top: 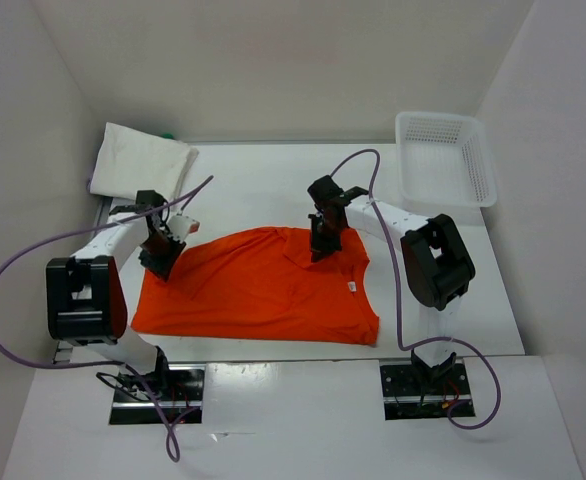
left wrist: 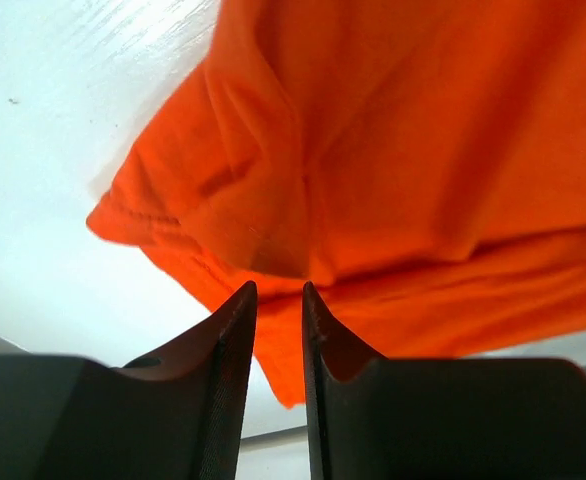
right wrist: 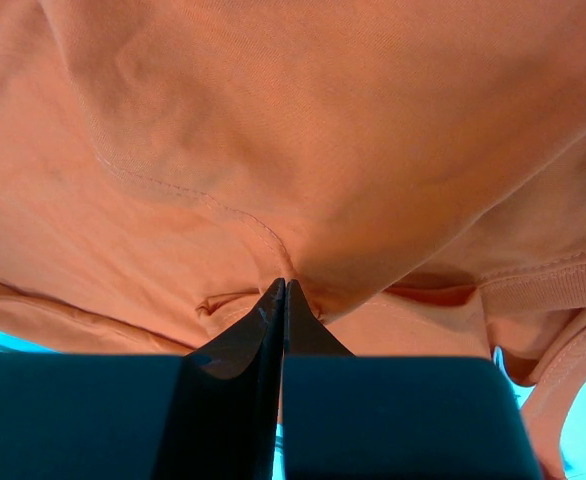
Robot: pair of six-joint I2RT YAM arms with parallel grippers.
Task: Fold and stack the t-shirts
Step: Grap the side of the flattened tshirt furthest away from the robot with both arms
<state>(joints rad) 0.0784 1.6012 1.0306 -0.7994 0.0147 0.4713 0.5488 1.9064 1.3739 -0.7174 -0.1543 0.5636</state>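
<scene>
Top external: basket [top: 478, 165] right; white t-shirt [top: 138, 165] left; orange t-shirt [top: 263, 295] between

Basket [top: 443, 160]: white mesh, sitting upright at the table's 2 o'clock corner.
Table [top: 263, 190]: white, lying between pale walls.

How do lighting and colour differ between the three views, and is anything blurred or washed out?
Top external: even light, orange t-shirt vivid, shadows faint. Left wrist: glare on the table, left fingers dark and soft-edged. Right wrist: strong colour cast, the shirt looks pale peach and the table cyan, right fingers near-black silhouettes.
</scene>
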